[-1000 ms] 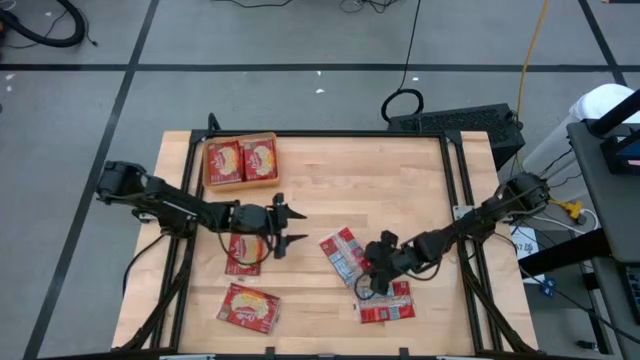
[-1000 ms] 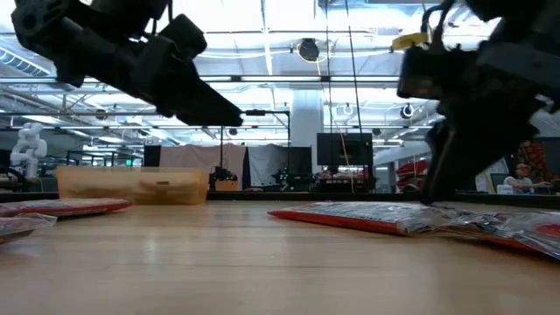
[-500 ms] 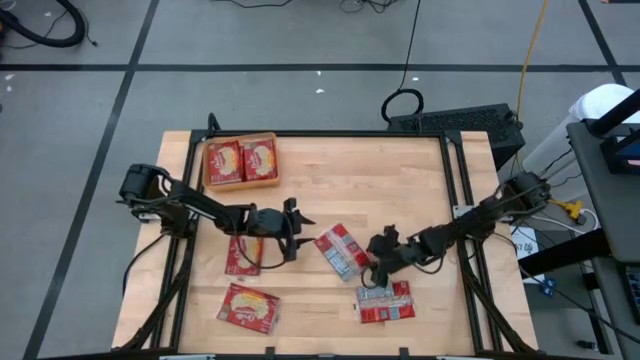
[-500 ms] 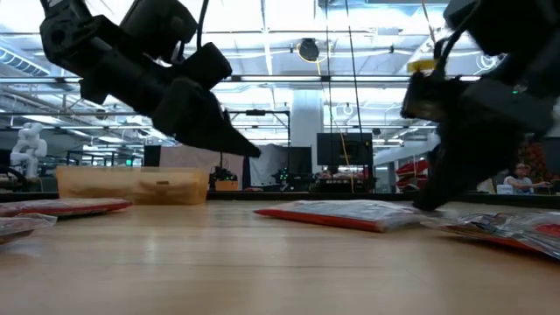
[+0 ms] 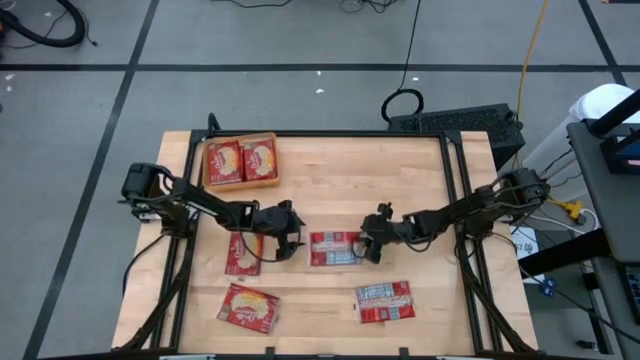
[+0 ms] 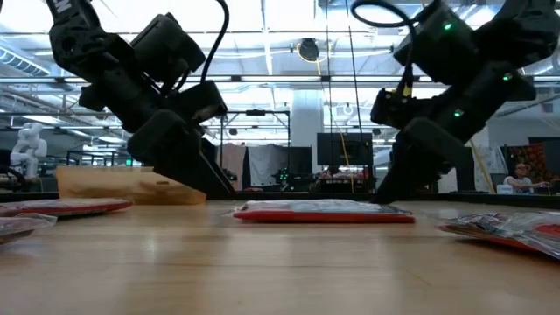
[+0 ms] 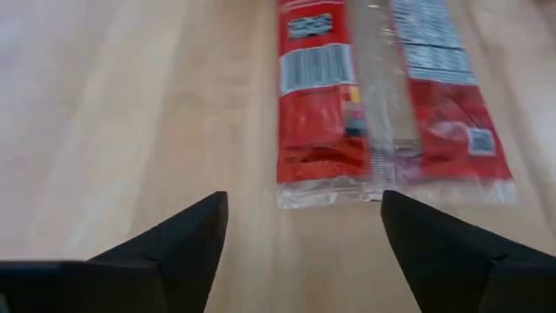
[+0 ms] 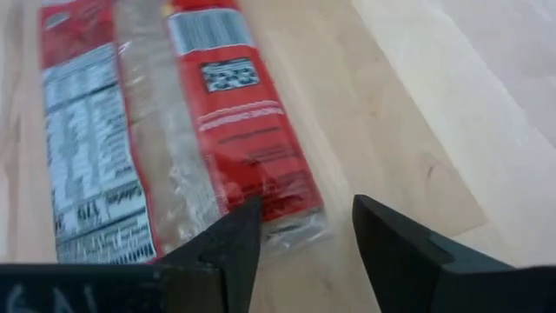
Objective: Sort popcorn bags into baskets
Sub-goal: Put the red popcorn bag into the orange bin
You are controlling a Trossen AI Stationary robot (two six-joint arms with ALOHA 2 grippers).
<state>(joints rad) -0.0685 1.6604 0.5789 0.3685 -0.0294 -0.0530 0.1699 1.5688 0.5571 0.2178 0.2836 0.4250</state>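
Nearest, two popcorn bags lie untouched: one face-up (image 5: 247,306), one label-up (image 5: 385,301). At mid-table a label-up bag (image 5: 334,248) lies flat, flanked by the left gripper (image 5: 292,240) and the right gripper (image 5: 370,245), both spread apart and empty. A clean pick is best made by one gripper alone, low at the bag's sealed edge. Beyond, the orange basket (image 5: 207,182) is seen holding two bags.

Label-side-up popcorn bag (image 5: 335,248) is lying flat mid-table; another label-up bag (image 5: 384,301) nearer front; 2 pic-up bags (image 5: 247,306) at left; 2 more sitting in orange basket (image 5: 209,182).
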